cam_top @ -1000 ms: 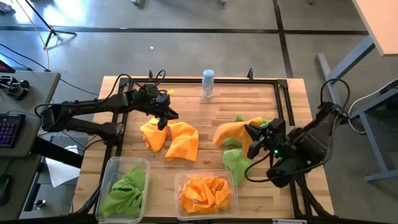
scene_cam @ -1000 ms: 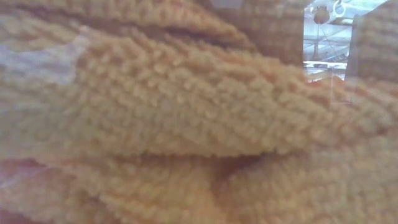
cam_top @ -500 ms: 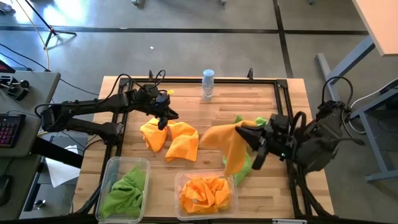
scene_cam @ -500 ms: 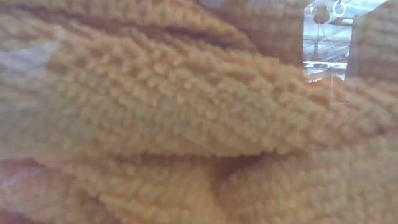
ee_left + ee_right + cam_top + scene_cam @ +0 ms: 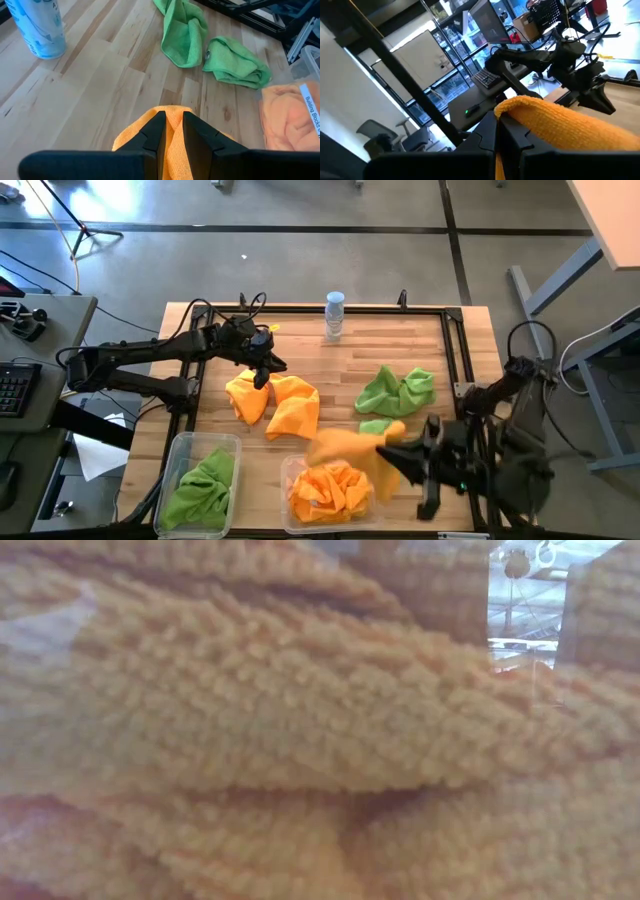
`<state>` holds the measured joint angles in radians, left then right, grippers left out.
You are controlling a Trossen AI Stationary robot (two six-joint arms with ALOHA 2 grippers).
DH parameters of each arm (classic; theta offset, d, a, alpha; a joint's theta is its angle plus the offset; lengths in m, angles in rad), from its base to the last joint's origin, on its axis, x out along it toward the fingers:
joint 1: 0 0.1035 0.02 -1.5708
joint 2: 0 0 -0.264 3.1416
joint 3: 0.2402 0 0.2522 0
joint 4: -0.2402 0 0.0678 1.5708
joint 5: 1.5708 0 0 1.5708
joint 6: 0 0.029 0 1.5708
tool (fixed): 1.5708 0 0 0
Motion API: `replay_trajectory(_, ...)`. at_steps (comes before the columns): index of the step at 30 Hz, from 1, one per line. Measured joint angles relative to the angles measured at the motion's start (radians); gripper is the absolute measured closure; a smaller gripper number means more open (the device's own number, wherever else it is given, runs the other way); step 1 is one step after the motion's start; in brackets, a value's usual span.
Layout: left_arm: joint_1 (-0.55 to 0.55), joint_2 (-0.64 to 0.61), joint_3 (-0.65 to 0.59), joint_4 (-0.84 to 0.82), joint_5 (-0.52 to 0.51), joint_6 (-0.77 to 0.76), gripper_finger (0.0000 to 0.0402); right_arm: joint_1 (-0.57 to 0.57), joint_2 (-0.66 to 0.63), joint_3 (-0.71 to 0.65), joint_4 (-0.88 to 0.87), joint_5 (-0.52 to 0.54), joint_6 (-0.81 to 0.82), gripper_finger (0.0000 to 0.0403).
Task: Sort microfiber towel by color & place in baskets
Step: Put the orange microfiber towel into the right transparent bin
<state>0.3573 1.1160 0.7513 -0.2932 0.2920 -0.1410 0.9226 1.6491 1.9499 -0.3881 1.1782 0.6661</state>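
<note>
Orange towel nearing its basket

Left gripper [image 5: 262,370] pinches an orange towel above the bench [image 5: 330,365]. Right gripper [image 5: 392,457], clamped on an orange towel [image 5: 350,445], should centre over the orange basket [image 5: 287,498] before releasing.

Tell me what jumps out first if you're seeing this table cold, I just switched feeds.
The right gripper carries an orange towel in the air beside the wider basket, which already holds orange cloths. The left gripper pinches another orange towel above mid-table. Two green towels lie loose on the table's right part, and the narrower basket at front left holds green.
</note>
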Motion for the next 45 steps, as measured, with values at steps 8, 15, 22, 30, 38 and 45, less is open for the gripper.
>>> replay_trajectory(8, 0.000, 0.000, 0.000, 0.000, 0.000, -0.067, 0.0351, 0.002, 0.084, 0.000, 0.027, 0.046, 0.088, 0.0403)
replay_trajectory(15, 0.000, 0.000, 0.000, -0.005, 0.000, -0.067, 0.0351, -0.135, 0.205, 0.000, 0.027, -0.125, 0.209, 0.0403)
replay_trajectory(22, 0.000, 0.000, 0.000, -0.066, 0.000, -0.066, 0.0351, -0.186, 0.297, 0.000, -0.006, -0.355, 0.451, 0.0403)
replay_trajectory(30, 0.000, 0.000, 0.000, -0.194, 0.001, -0.066, 0.0351, -0.131, 0.327, 0.000, -0.420, -0.515, 1.047, 0.0403)
replay_trajectory(38, 0.000, 0.000, 0.000, -0.211, 0.001, -0.013, 0.0351, -0.190, 0.367, 0.000, -0.571, -0.763, 1.318, 0.0403)
replay_trajectory(45, 0.000, 0.000, 0.000, -0.212, 0.004, 0.018, 0.0351, -0.293, 0.471, 0.000, -0.439, -0.948, 1.303, 0.0403)
